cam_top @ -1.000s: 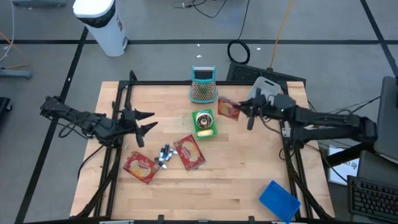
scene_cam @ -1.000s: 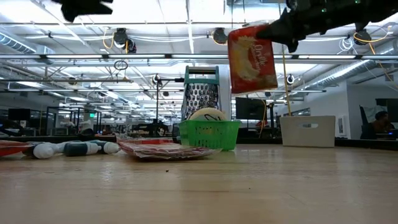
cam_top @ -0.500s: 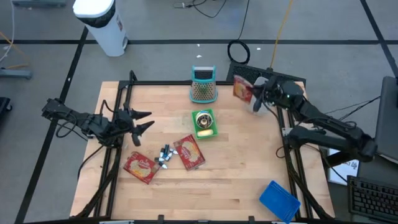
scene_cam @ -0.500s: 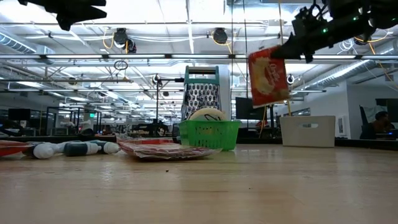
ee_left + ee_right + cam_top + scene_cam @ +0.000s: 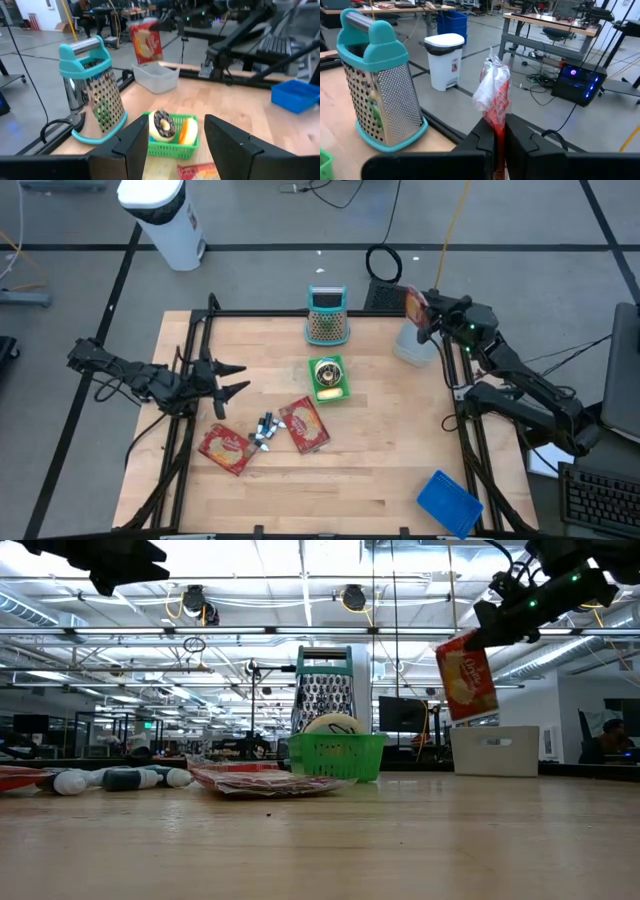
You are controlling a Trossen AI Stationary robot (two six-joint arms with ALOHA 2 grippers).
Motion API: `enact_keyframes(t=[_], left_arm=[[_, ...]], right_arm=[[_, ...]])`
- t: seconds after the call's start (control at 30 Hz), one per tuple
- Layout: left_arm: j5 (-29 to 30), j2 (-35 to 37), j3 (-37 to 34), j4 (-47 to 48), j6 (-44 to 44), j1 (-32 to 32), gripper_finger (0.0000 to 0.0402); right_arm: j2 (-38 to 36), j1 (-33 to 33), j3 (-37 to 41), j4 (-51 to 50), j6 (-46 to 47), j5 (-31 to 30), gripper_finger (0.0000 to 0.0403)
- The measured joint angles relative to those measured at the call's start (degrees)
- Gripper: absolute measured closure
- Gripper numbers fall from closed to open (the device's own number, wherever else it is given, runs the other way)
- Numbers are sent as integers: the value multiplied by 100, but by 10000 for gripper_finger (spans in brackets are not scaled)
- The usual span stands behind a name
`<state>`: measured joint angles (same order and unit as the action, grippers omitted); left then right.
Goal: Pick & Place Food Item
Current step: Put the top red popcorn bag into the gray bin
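right gripper (image 5: pixel 425 319) clamped on the snack packet (image 5: pixel 466 678), carrying it above the clear bin (image 5: pixel 415 346); next, lower and release.

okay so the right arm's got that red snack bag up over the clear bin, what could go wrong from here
1. The right gripper pinches the red snack bag only by its crimped top edge, so it could slip out early.
2. In the high view the bag hangs over the far rim of the clear bin, not its middle; released here, it might catch the rim or land outside.
3. It dangles freely, so swinging could spoil the drop.
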<state>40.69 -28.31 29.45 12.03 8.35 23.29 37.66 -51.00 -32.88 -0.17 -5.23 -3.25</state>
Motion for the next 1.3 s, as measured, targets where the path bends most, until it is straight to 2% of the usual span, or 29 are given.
enact_keyframes(t=[0.37, 0.53, 0.67, 0.83, 1.13, 1.3], left_arm=[[-280, 838, 0, 530, -176, 0, 211], [-291, 1169, 0, 690, 21, 0, 210], [-320, 1192, 0, 877, 300, 0, 210], [-317, 1192, 0, 889, 508, 0, 210], [-119, 1192, 0, 885, 567, 0, 210], [-33, 1192, 0, 880, 555, 0, 210]], right_arm=[[-605, 2, 26, -799, 243, 47, 395], [-602, 2, 490, -724, 414, -3, 395], [-561, 2, 1126, -161, 611, -56, 395], [-565, 5, 1695, 613, 1099, 361, 395], [-567, 4, 1821, 634, 1029, 309, 385], [-565, 7, 1827, 562, 797, -36, 384]])
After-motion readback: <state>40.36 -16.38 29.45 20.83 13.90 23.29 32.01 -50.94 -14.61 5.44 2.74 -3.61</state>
